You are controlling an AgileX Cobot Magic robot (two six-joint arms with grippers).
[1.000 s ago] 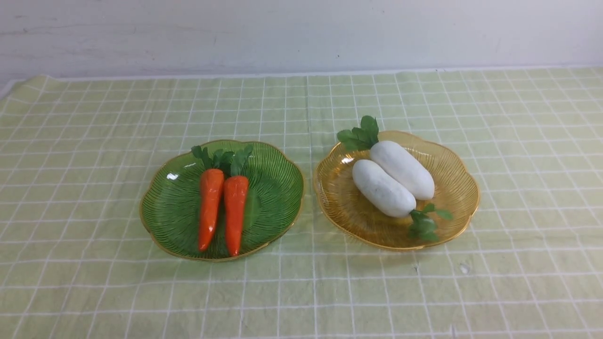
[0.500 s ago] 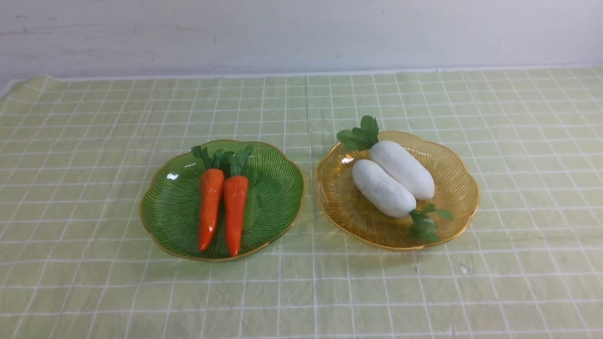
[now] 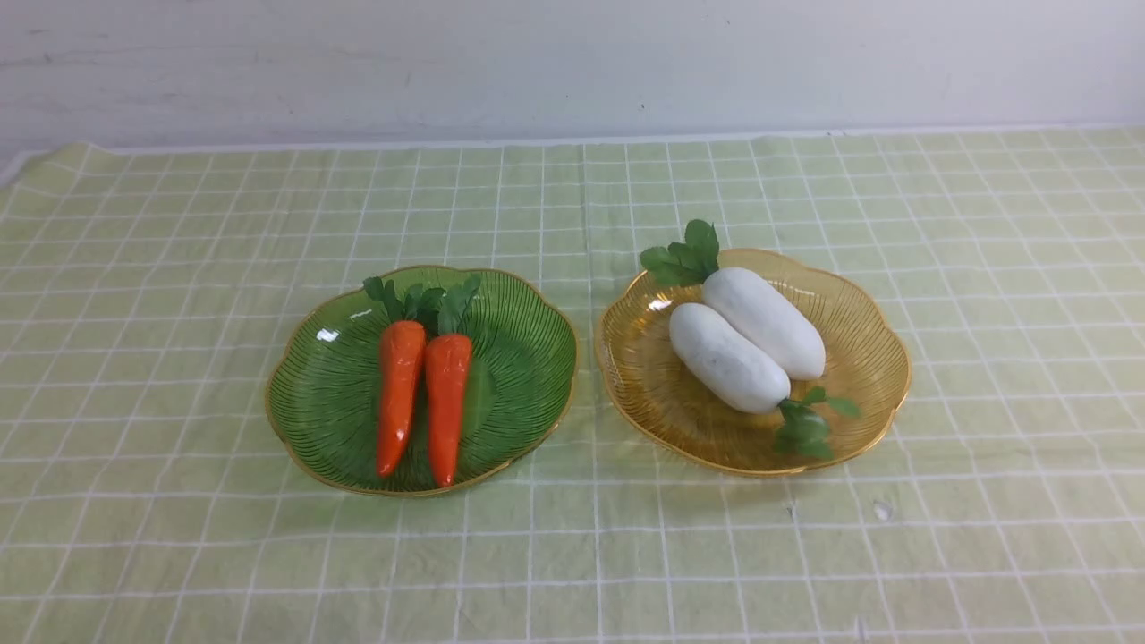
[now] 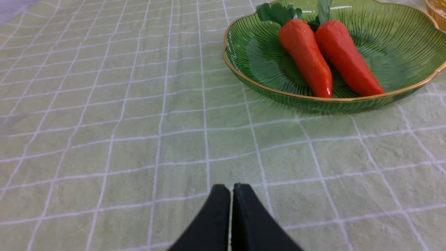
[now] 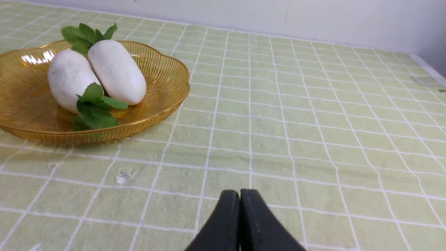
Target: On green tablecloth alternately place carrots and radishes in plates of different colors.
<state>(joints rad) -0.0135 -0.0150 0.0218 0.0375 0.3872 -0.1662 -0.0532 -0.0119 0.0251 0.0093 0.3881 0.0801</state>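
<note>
Two orange carrots [image 3: 400, 394] [image 3: 446, 402] lie side by side in the green plate [image 3: 528, 358] on the green tablecloth [image 3: 179, 224], leafy tops pointing to the far side. Two white radishes [image 3: 726, 358] [image 3: 776, 320] lie together in the amber plate [image 3: 859, 358] to its right. In the left wrist view my left gripper [image 4: 231, 188] is shut and empty, low over bare cloth, well short of the green plate [image 4: 400, 52] and the carrots [image 4: 305, 55]. My right gripper [image 5: 239, 193] is likewise shut and empty, apart from the amber plate [image 5: 167, 76] and radishes [image 5: 116, 71]. Neither arm shows in the front view.
A white wall [image 3: 572, 63] stands behind the table's far edge. A small pale mark [image 3: 882, 510] sits on the cloth in front of the amber plate, and the mark [image 5: 122, 177] shows in the right wrist view too.
</note>
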